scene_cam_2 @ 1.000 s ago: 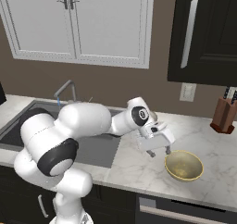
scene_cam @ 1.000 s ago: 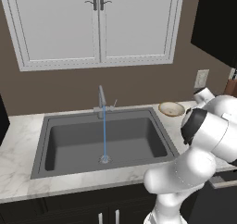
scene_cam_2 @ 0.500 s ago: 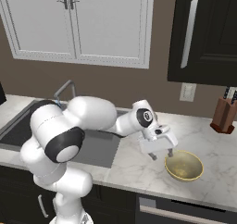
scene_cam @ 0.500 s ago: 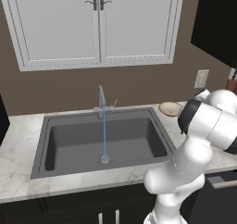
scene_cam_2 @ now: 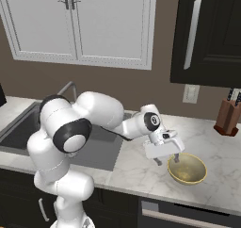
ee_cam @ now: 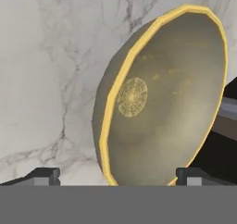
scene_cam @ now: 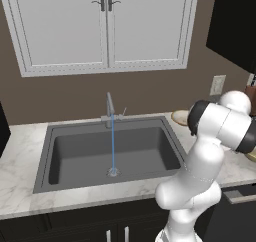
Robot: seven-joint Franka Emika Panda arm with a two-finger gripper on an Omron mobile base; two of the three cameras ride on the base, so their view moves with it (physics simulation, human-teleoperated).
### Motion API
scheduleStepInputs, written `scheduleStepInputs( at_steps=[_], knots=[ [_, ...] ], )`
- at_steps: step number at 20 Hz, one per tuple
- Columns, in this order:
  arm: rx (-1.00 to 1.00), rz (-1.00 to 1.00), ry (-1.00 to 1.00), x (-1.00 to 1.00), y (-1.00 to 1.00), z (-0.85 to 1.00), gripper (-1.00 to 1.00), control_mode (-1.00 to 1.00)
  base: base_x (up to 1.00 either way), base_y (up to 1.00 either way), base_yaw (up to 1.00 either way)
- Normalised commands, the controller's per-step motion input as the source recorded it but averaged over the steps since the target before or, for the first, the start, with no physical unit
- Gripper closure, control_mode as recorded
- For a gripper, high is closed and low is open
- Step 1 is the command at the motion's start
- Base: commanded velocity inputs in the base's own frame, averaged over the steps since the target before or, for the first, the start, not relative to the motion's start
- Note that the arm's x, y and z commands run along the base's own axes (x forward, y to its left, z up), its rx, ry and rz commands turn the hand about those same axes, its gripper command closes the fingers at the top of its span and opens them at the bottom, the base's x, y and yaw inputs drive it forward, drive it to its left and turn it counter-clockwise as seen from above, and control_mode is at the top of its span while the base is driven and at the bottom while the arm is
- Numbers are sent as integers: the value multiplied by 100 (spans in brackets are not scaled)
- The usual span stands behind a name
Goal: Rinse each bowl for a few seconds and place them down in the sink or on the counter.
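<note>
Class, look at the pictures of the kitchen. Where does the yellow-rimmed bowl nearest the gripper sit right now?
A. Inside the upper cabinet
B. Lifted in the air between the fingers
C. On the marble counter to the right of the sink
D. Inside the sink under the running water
C: the yellow-rimmed bowl rests on the marble counter, right of the sink, with the open gripper just beside it.

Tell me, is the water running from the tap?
Yes, a thin blue stream falls from the faucet down to the sink drain.
</note>
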Motion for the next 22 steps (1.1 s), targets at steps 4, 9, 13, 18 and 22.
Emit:
scheduleStepInputs(
  at_steps=[4,9,13,18,22],
  knots=[
    [5,0,4,15,-6,-16,-100,-100,0,0,0],
    [6,1,4,14,-8,-16,-100,-100,0,0,0],
    [7,1,4,14,-15,-13,-100,-100,0,0,0],
    [7,1,4,11,-16,-13,-100,-100,0,0,0],
    [5,0,3,4,-2,-18,100,-100,0,0,0]
  ],
)
